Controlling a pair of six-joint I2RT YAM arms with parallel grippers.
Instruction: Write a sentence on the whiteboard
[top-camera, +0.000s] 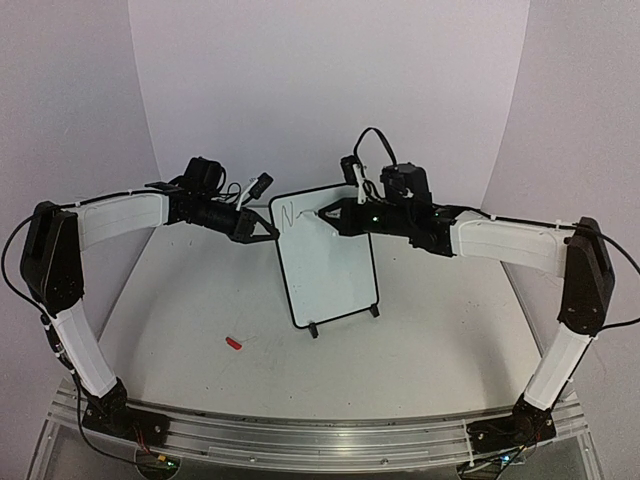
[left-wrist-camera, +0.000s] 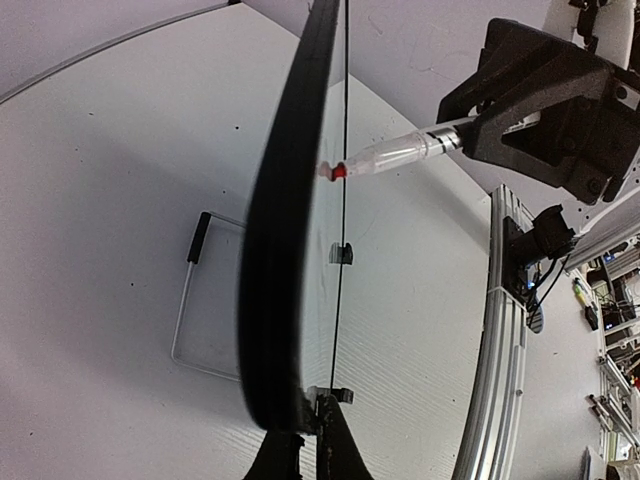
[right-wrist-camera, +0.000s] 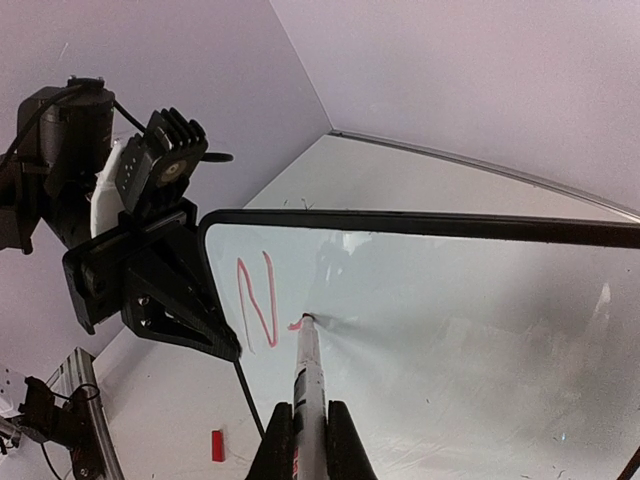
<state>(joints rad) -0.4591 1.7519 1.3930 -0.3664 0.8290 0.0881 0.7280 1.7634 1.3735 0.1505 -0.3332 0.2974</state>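
The whiteboard (top-camera: 335, 270) stands upright mid-table on two small black feet. My left gripper (top-camera: 272, 229) is shut on its upper left edge; in the left wrist view the black frame (left-wrist-camera: 285, 230) runs edge-on up from the left gripper (left-wrist-camera: 312, 410). My right gripper (right-wrist-camera: 310, 415) is shut on a marker (right-wrist-camera: 308, 375), and the tip touches the board. Of the sentence, a red letter N (right-wrist-camera: 257, 300) and a short stroke beside the tip show at the board's top left. The N (top-camera: 288, 213) looks faint from above, where the right gripper (top-camera: 335, 215) reaches in from the right.
A small red cap (top-camera: 233, 343) lies on the table left of the board and in front of it. A thin wire stand (left-wrist-camera: 190, 300) rests on the table behind the board. A metal rail (top-camera: 320, 435) runs along the near edge. White walls enclose the back and sides.
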